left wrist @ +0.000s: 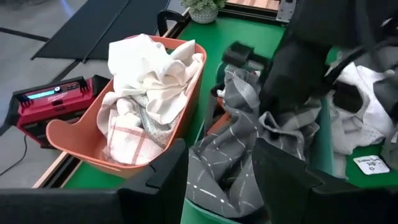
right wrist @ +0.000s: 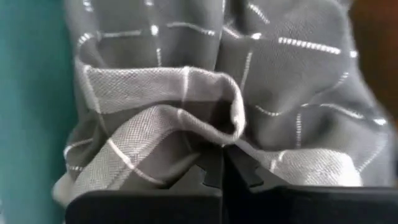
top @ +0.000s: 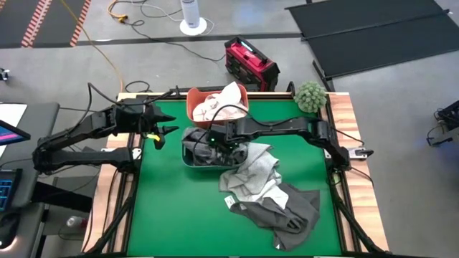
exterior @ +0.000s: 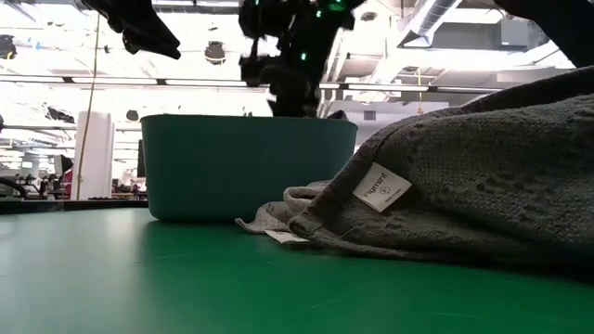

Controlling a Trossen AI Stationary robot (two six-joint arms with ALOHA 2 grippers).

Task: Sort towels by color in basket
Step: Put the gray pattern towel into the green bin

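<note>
Right gripper (right wrist: 221, 158): fingers pinched on the grey-checked towel (right wrist: 186, 93) — inside the teal tub (exterior: 249, 167)
Left gripper (top: 162, 134): open, beside tub
Dark grey towel (exterior: 483, 176) tag (exterior: 381, 187): brand word large enough to read in the low view

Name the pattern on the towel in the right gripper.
Grey towel with thin white checks, clearest in the right wrist view.

From straight overhead we take in the whole green felt table top (top: 179, 215), both arms reaching in from the frame's sides. Down at table height we look level across it at the teal plastic tub (exterior: 249, 167) mid-frame, the room behind. The left wrist camera looks from a little way off over that tub (left wrist: 323, 134) and the orange plastic basket (left wrist: 71, 134). The right wrist lens sits pressed close on grey-checked cloth (right wrist: 205, 81).
</note>
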